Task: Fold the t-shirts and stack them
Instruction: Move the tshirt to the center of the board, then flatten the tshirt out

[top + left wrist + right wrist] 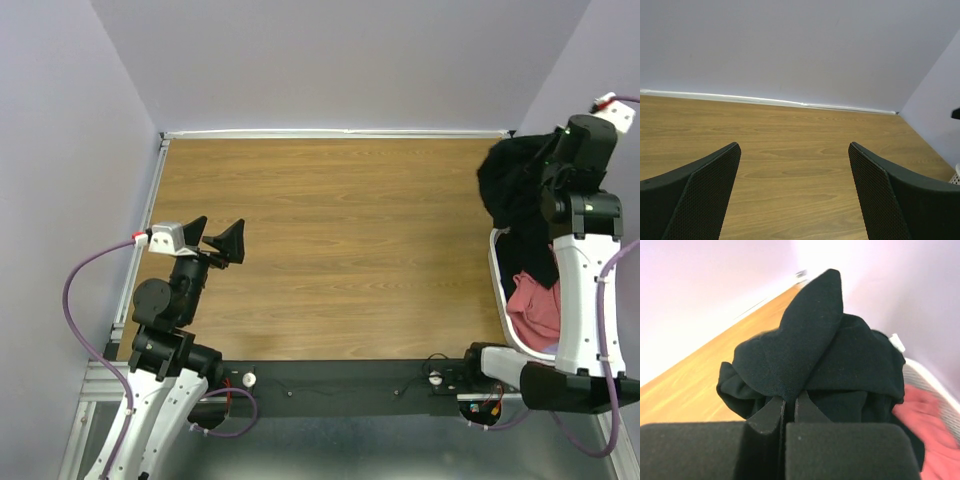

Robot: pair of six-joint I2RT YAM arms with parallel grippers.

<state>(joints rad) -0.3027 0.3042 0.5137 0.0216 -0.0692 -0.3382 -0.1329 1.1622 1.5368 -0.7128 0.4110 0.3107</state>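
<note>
A black t-shirt (515, 195) hangs bunched at the table's right edge, lifted partly out of the white mesh basket (497, 268). My right gripper (790, 401) is shut on a fold of the black t-shirt (815, 345); in the top view its fingers are hidden behind the arm and cloth. A salmon-red t-shirt (535, 305) lies crumpled in the basket, and this salmon-red t-shirt (935, 432) shows at the right of the right wrist view. My left gripper (222, 240) hovers open over the bare left part of the table, far from the shirts; its fingers (700, 195) hold nothing.
The wooden table (330, 240) is walled by lavender panels at the back and both sides. The basket stands on the table at its right edge beside the right arm's base. A black rail with cables runs along the near edge.
</note>
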